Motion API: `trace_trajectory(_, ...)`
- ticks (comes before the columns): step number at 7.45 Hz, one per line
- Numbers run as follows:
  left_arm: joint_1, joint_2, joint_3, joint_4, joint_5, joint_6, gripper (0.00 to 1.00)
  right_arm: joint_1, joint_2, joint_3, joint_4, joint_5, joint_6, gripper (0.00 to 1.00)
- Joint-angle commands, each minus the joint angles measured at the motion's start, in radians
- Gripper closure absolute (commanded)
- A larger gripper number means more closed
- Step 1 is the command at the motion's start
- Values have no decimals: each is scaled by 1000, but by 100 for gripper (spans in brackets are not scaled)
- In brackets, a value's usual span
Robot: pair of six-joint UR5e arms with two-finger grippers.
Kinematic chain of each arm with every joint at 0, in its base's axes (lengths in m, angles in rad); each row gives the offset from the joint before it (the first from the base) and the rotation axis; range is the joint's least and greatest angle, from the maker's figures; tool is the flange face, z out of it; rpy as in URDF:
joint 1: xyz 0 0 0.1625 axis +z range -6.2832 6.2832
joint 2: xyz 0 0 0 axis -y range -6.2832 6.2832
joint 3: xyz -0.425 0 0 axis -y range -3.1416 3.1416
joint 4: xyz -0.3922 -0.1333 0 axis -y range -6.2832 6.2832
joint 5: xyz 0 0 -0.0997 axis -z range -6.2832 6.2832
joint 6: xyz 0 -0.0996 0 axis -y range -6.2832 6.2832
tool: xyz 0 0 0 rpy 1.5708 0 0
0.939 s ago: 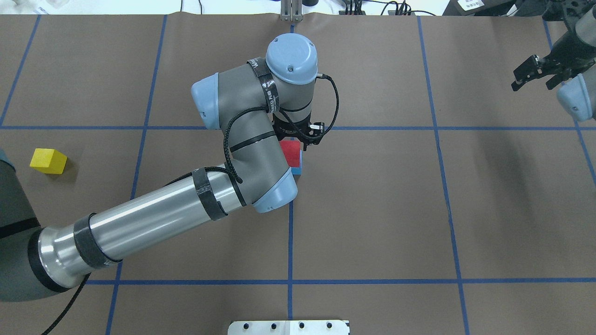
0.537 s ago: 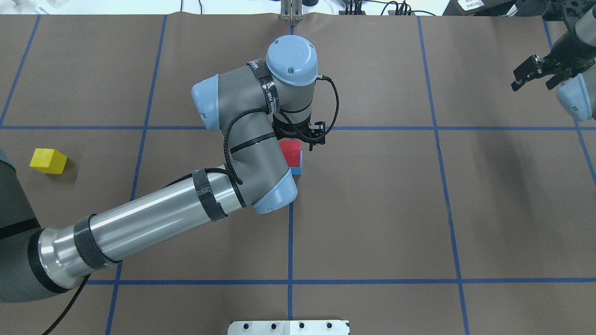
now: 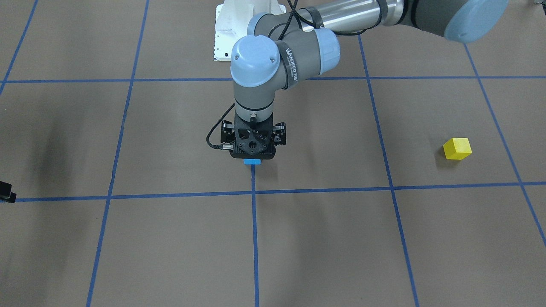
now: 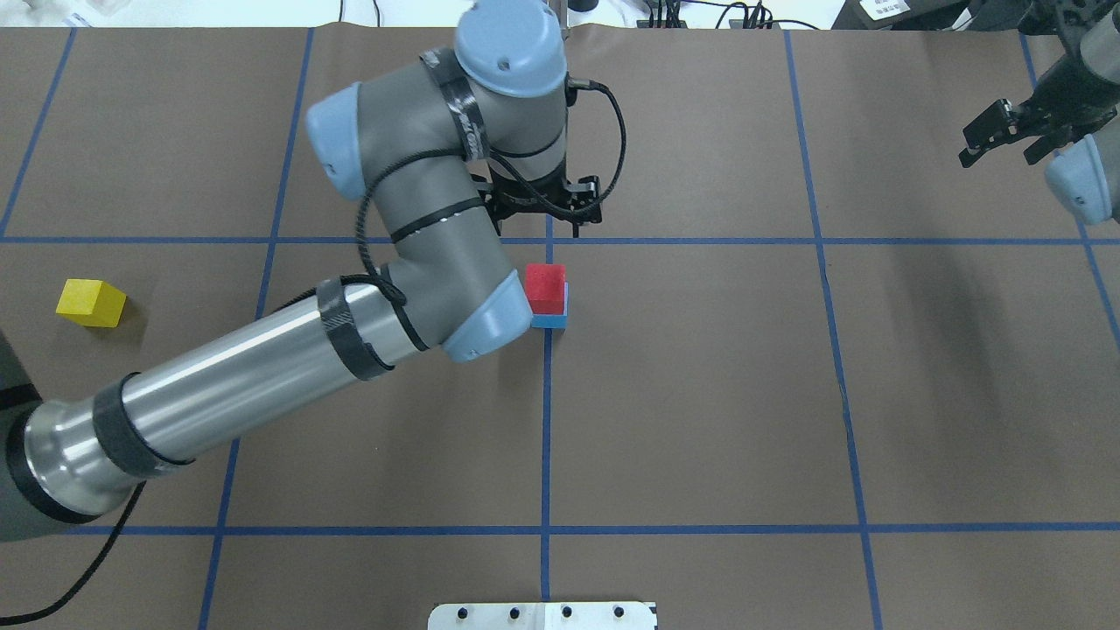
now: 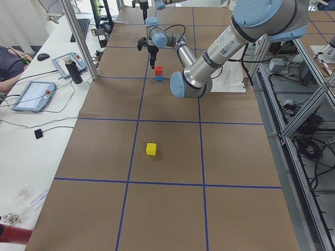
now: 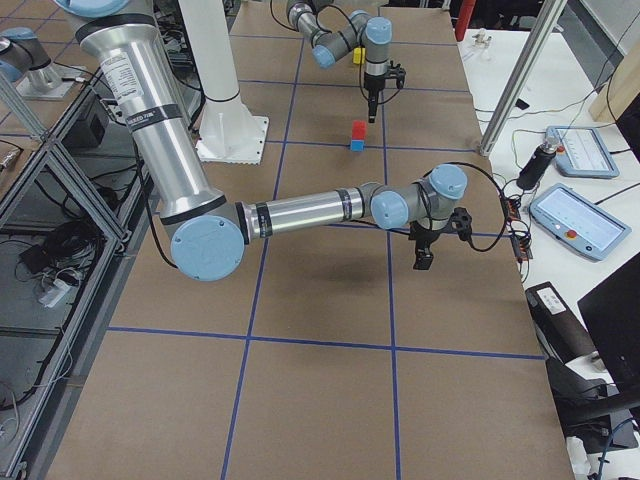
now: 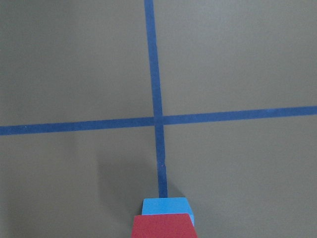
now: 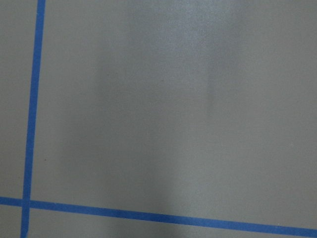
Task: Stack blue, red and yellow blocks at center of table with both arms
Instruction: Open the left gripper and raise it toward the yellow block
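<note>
A red block (image 4: 546, 286) sits on a blue block (image 4: 552, 321) at the table's center cross. Both show at the bottom edge of the left wrist view, red (image 7: 162, 226) on blue (image 7: 167, 205). My left gripper (image 4: 540, 223) hangs above and just beyond the stack, open and empty. From the front it (image 3: 252, 145) hides the red block, and only a strip of the blue block (image 3: 252, 161) shows. The yellow block (image 4: 90, 302) lies alone at the far left, and also shows in the front view (image 3: 457, 148). My right gripper (image 4: 1000, 144) is open and empty at the far right.
Blue tape lines (image 4: 546, 420) divide the brown table cover into squares. The white robot base plate (image 4: 542, 615) is at the near edge. My left forearm (image 4: 262, 385) crosses the left half. A side bench with tablets (image 5: 34, 95) runs along the far edge.
My left gripper has risen off the red block and drawn away toward the far side. The red block stays on the blue one. The right arm barely moved.
</note>
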Motion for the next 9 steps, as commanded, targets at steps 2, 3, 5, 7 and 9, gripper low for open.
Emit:
trace_trajectory(2,-168,427,-398,26,-104,217,0,0,4,2,2,2,0,0)
trace_trajectory(3,-216,533,-424,13,-103,310,0,0,5,3,2,2,2,0)
trace_trajectory(5,-320,734,-429,-96,-107,479,0,0,7,9,2,2,6,0)
trace_trajectory(7,-345,896,-360,-338,-112,510,0,0,8,12,2,-1,8,0)
trace_trajectory(9,-348,917,-289,-404,-127,510,0,0,8,12,4,-1,8,0)
